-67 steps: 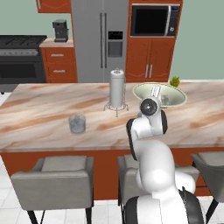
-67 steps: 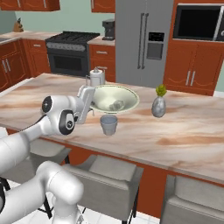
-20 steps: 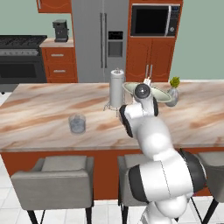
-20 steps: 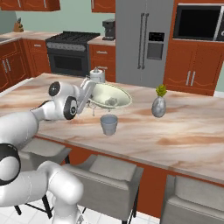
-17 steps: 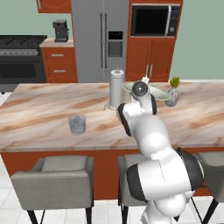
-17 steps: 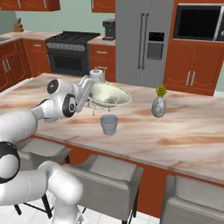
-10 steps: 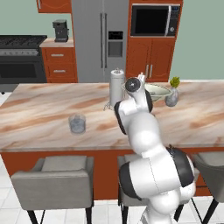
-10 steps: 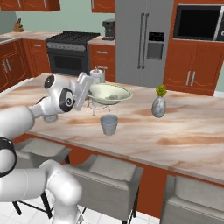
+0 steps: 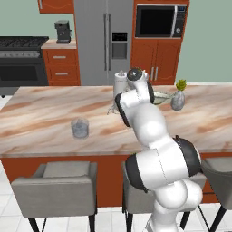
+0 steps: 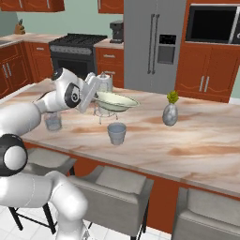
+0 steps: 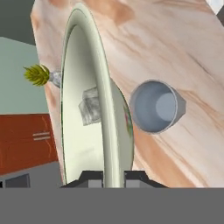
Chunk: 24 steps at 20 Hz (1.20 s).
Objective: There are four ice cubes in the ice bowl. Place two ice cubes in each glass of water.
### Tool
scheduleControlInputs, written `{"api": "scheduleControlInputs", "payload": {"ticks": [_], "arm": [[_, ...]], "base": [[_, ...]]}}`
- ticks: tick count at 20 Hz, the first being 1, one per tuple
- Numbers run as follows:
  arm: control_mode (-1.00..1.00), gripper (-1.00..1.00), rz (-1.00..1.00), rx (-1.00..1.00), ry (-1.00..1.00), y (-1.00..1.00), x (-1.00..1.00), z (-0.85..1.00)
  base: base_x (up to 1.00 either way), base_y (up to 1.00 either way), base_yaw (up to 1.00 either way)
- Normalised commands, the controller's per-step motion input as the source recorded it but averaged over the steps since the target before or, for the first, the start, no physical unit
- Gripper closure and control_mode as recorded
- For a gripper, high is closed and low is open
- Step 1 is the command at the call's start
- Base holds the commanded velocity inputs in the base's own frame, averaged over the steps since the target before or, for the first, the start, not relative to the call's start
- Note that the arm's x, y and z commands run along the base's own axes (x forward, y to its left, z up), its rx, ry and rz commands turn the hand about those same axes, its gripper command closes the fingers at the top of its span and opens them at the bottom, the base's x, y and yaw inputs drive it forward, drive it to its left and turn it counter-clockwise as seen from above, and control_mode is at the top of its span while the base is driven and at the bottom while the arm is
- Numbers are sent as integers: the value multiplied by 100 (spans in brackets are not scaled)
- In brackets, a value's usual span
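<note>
My gripper (image 11: pixel 114 177) is shut on the rim of the pale cream-green ice bowl (image 11: pixel 83 100), which I see edge-on in the hand view. Pale ice cubes (image 11: pixel 89 107) lie inside it. In the right base view the bowl (image 10: pixel 117 101) hangs above the counter, with the gripper (image 10: pixel 95 93) at its left rim. One glass of water (image 10: pixel 116 133) stands just in front of and below the bowl, and shows beside it in the hand view (image 11: pixel 155 106). The other glass (image 10: pixel 53 122) stands far to the left (image 9: pixel 79 128).
A white paper towel roll (image 10: pixel 105 82) on a wire stand is just behind the bowl. A grey vase (image 10: pixel 169 114) with a yellow-green sprig stands to the right. The marble counter (image 10: pixel 197 145) runs wide to the right. Stools (image 10: pixel 117 187) line its front edge.
The arm has swung up and to the left over the last second, with the bowl still in its grip. The glasses, paper towel roll and vase have not moved.
</note>
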Motion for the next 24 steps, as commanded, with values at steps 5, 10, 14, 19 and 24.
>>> {"api": "scheduleControlInputs", "payload": {"ticks": [5, 10, 14, 19, 24], "arm": [[-100, 100, -4, 25, -4, 29, 11, -13], [-100, 100, -6, 29, -21, 20, 3, -29], [-100, 100, -7, 28, -20, 16, 9, -25], [-100, 100, -2, 9, -21, 31, 18, -7], [-100, 100, 0, -10, -4, 35, 24, 0]], "base": [[0, 0, 0], [0, 0, 0], [0, 0, 0], [0, 0, 0], [0, 0, 0]]}}
